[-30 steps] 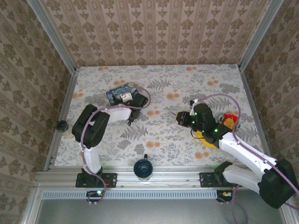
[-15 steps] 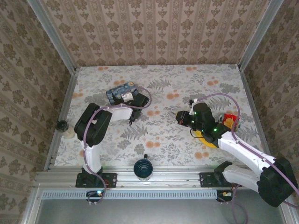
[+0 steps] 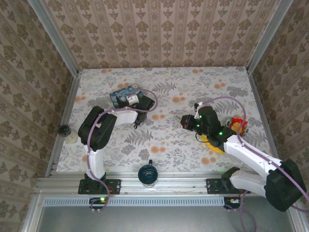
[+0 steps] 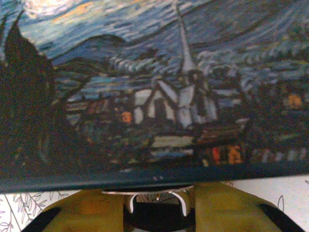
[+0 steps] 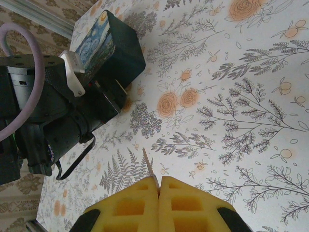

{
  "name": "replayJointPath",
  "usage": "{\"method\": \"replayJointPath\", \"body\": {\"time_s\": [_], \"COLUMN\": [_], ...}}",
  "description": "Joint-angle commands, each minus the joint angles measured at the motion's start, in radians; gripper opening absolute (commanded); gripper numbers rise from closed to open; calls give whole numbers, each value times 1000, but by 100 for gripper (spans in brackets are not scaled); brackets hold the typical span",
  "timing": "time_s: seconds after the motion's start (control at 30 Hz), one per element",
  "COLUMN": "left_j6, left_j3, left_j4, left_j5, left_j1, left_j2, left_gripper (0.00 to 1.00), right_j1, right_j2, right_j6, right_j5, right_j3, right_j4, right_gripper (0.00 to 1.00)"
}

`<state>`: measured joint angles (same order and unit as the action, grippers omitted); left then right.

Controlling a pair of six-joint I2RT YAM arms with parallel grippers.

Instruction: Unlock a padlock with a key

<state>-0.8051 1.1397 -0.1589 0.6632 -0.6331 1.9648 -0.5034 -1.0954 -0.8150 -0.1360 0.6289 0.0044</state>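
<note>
- The padlock [image 4: 159, 220], a small black body with a pale metal shackle, sits just below the dark lower edge of the Starry Night box [image 4: 154, 87]. Its shackle reaches up to that edge; whether they touch I cannot tell.
- The left gripper [image 4: 155, 205] has one yellow finger close on each side of the padlock. Whether they are clamping it I cannot tell.
- The key [image 5: 148, 164] shows as a thin pale blade pointing roughly toward the box.
- The right gripper [image 5: 158, 186] has its fingers pressed together on the key. It is well apart from the box, to the box's right.
- The box lies on the floral tablecloth [image 3: 183, 140].
- A dark mug [image 3: 147, 175] stands well apart from the box, at the table's near edge.
</note>
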Motion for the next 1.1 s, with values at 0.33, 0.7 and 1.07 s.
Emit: {"method": "replayJointPath", "body": {"time_s": [0.33, 0.7, 1.07], "left_j6": [-118, -356, -546], "left_j3": [-67, -76, -104], "left_j4": [18, -54, -42], "left_j5": [-168, -289, -436], "left_j1": [-38, -126, -177], "left_j2": [-122, -200, -213], "left_gripper": [11, 13, 13], "right_j1": [-5, -103, -170], "right_j2": [-80, -244, -416], "right_j6": [34, 41, 11], "right_j5": [-10, 24, 78], "right_j3": [-1, -15, -83], "right_j4": [56, 204, 526], "right_gripper": [0, 0, 0]}}
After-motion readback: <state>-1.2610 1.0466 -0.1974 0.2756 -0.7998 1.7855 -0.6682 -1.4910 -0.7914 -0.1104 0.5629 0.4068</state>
